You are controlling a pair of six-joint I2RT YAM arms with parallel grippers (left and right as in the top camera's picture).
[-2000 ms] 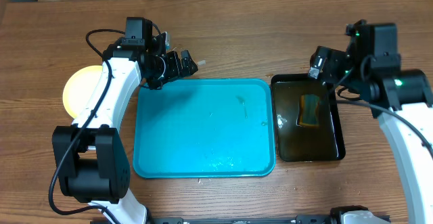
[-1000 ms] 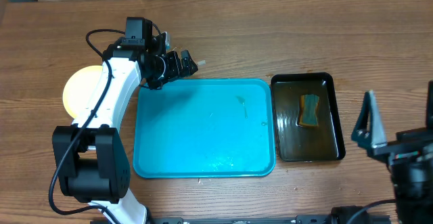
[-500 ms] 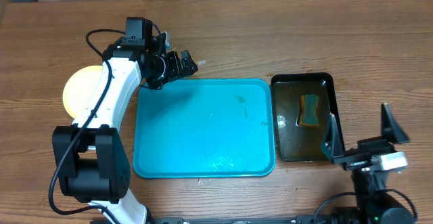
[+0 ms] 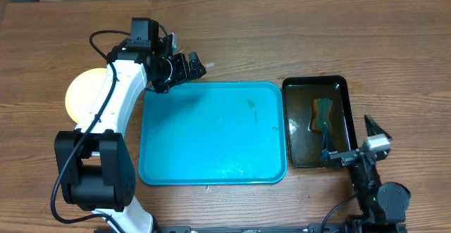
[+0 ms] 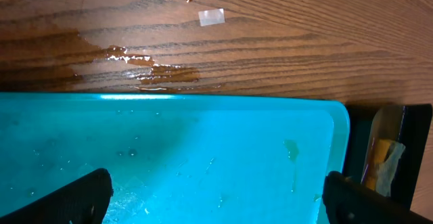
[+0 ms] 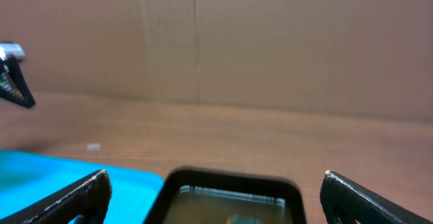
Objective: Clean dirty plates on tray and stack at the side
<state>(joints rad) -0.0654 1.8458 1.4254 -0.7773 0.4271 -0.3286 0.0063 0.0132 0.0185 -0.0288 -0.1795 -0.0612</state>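
Overhead: the right arm has swung since two seconds ago. It was behind the basin [image 4: 296, 148], on the far side from the tray [image 4: 211, 131]; now it is folded low at the table's near edge, right of the tray. The right gripper [image 4: 345, 124] is spread wide over the basin's near right corner and holds nothing. The left arm has not moved. The left gripper [image 4: 190, 65] sits just beyond the tray's far left corner, jaws spread. A pale yellow plate [image 4: 81, 96] lies left of the tray, partly under the left arm and well apart from both grippers. I cannot tell whether others lie beneath it. A sponge [image 4: 321, 113] sits in the basin's dark water.

Left wrist: the left gripper [image 5: 216, 204] is wide open above the tray [image 5: 169, 156]. Beyond the tray's far rim there is a wet patch [image 5: 149, 72] and a tape scrap [image 5: 211, 17], too small to read. The basin [image 5: 413, 149] lies past the tray's right end.

Right wrist: the right gripper [image 6: 216, 200] has its fingers [image 6: 67, 200] wide apart. The basin [image 6: 230, 183] is straight ahead, the tray [image 6: 67, 170] to its left. The picture is blurred.
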